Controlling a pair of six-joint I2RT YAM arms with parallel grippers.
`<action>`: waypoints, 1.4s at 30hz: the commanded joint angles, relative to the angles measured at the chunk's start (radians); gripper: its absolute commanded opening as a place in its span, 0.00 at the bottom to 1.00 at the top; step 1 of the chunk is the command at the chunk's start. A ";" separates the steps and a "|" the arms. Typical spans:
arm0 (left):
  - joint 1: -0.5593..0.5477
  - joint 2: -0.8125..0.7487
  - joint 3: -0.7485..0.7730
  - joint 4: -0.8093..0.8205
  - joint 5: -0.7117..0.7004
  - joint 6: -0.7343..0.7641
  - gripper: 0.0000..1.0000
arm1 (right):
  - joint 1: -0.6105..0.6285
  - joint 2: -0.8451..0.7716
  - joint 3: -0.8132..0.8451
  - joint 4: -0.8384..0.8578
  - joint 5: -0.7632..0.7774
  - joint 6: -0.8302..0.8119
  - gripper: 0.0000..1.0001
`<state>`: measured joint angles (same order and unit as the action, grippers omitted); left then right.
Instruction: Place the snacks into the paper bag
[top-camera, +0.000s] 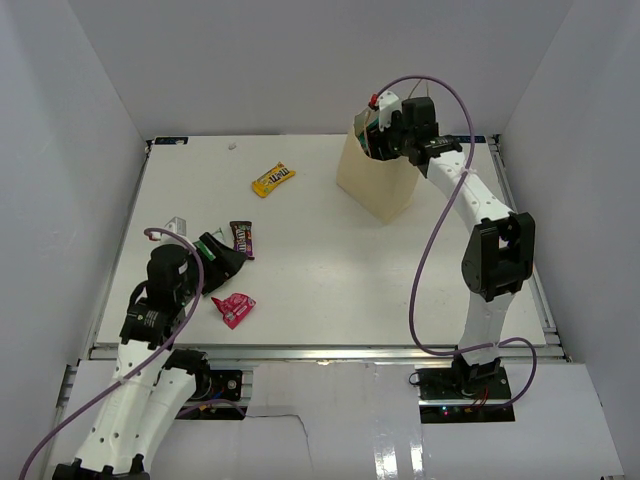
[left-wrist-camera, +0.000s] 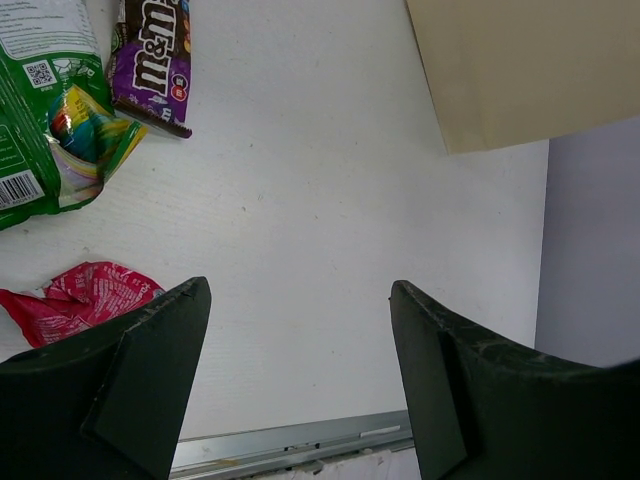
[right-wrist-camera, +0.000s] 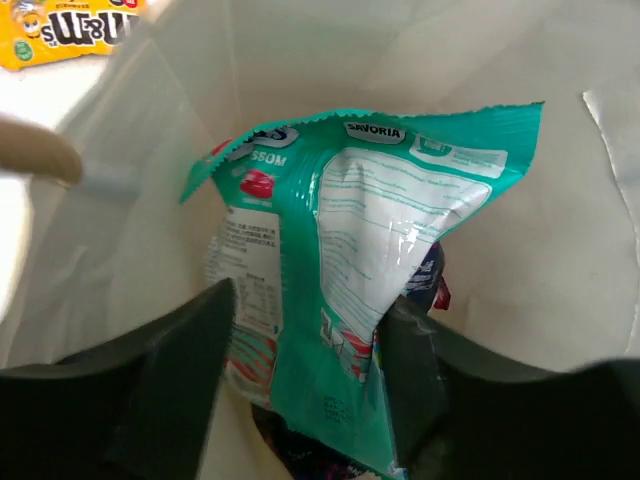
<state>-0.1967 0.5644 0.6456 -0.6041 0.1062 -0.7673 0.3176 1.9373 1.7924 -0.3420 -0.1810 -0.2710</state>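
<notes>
The paper bag (top-camera: 378, 185) stands at the back right, and my right gripper (top-camera: 385, 135) reaches down into its mouth. In the right wrist view its jaws stand open (right-wrist-camera: 305, 380), with a teal-white pouch (right-wrist-camera: 370, 220) loose between them inside the paper bag (right-wrist-camera: 560, 270), resting on darker packets (right-wrist-camera: 428, 275). My left gripper (top-camera: 228, 265) hangs open over the front left of the table (left-wrist-camera: 300, 380), holding nothing. Beside it lie a green pack (left-wrist-camera: 40, 110), a brown candy pack (left-wrist-camera: 150, 60) (top-camera: 242, 239) and a red wrapper (left-wrist-camera: 80, 300) (top-camera: 233, 309). A yellow pack (top-camera: 272, 179) (right-wrist-camera: 70, 30) lies left of the bag.
White walls close in the table on three sides. A metal rail (left-wrist-camera: 300, 440) runs along the front edge, just below my left gripper. The paper bag's lower corner (left-wrist-camera: 530, 70) shows at the top right of the left wrist view.
</notes>
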 joint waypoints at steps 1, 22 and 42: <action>0.000 0.009 0.000 0.018 0.006 0.016 0.83 | 0.011 -0.018 0.097 -0.063 -0.043 -0.072 0.69; 0.025 0.506 0.207 -0.181 -0.356 -0.133 0.98 | -0.276 -0.503 -0.211 -0.086 -0.492 -0.209 0.95; 0.057 1.121 0.454 -0.074 -0.479 0.102 0.40 | -0.217 -0.704 -0.659 -0.158 -0.773 -0.218 0.97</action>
<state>-0.1452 1.7016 1.1061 -0.7063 -0.3534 -0.6964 0.0647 1.2690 1.1633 -0.4747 -0.8558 -0.4728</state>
